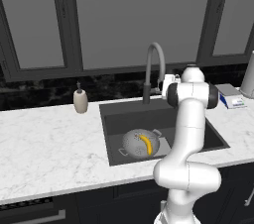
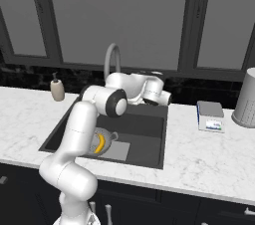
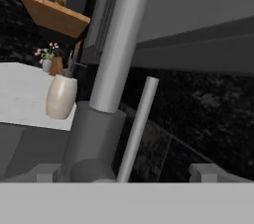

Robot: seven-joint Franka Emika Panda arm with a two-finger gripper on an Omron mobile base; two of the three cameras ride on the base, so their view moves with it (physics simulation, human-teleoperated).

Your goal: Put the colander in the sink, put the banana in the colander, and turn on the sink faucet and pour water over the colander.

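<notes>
Sink (image 1: 114, 119), a large dark grey basin set into a white marble counter (image 1: 44, 148), takes up the middle of the scene. Inside it, at the near left, sits the colander (image 1: 136, 143), and the banana (image 1: 146, 144) already lies curved inside that bowl. At the far rim of the basin stands the sink faucet (image 1: 154, 64), tall and arched.

Robot's gripper (image 2: 158, 100) hovers at the faucet's base with its jaws spread wide and nothing between them. From the hand camera, the thick faucet column (image 3: 116, 44) rises just ahead, with a thin lever (image 3: 139, 124) slanting up beside it.

My judgement is that water is the step left. Risk lies in the aim: the lever is slim and sits close to the column, so wide jaws could bump the column or slide past the lever. Water could also miss the colander, since the bowl sits well off to the near left of the spout.

On the counter, a beige soap dispenser (image 1: 80, 100) stands left of the basin; a small scale (image 2: 209, 117) and a pale grey canister (image 2: 246, 98) stand right. Tall dark-framed windows (image 1: 139, 15) fill the far wall.
</notes>
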